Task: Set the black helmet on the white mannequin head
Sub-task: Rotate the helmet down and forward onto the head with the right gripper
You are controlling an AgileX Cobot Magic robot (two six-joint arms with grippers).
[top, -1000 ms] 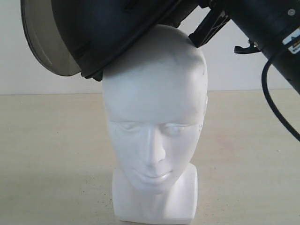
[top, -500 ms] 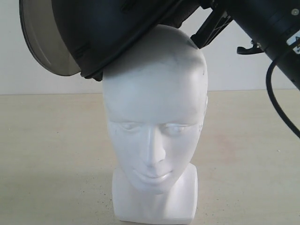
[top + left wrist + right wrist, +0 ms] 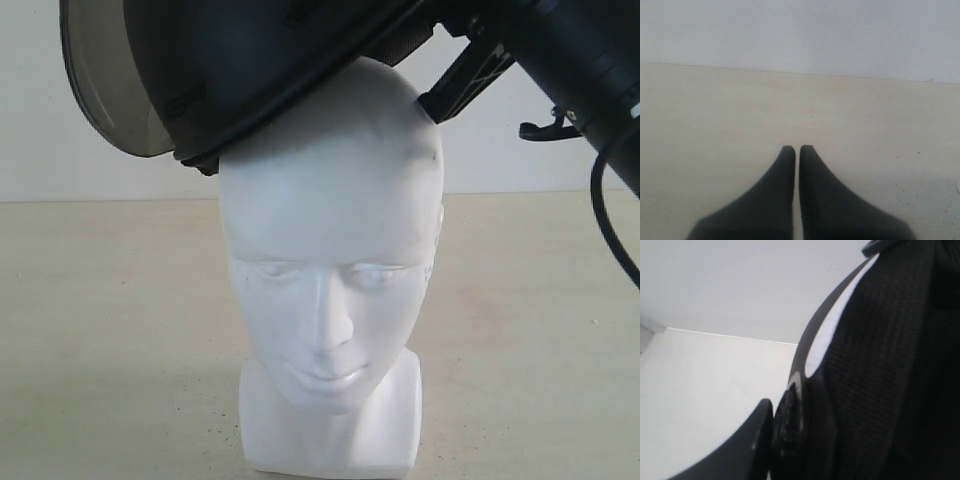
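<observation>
The white mannequin head (image 3: 335, 270) stands upright on the table, face toward the exterior camera. The black helmet (image 3: 250, 60) hangs tilted over its crown, lower edge touching the forehead's left side, smoky visor (image 3: 105, 85) pointing up-left. My right gripper (image 3: 455, 75) comes in from the upper right and is shut on the helmet's rim; in the right wrist view one finger (image 3: 747, 440) presses the shell edge and the dark helmet (image 3: 880, 365) fills the right part of the frame. My left gripper (image 3: 797, 149) is shut and empty over bare table, out of the exterior view.
The beige table (image 3: 110, 330) spreads around the head, with a pale wall (image 3: 500, 140) behind it. The right arm and its black cable (image 3: 600, 210) hang at the upper right of the exterior view.
The helmet and right gripper have shifted slightly to the right over the head's crown. The mannequin head has stayed still.
</observation>
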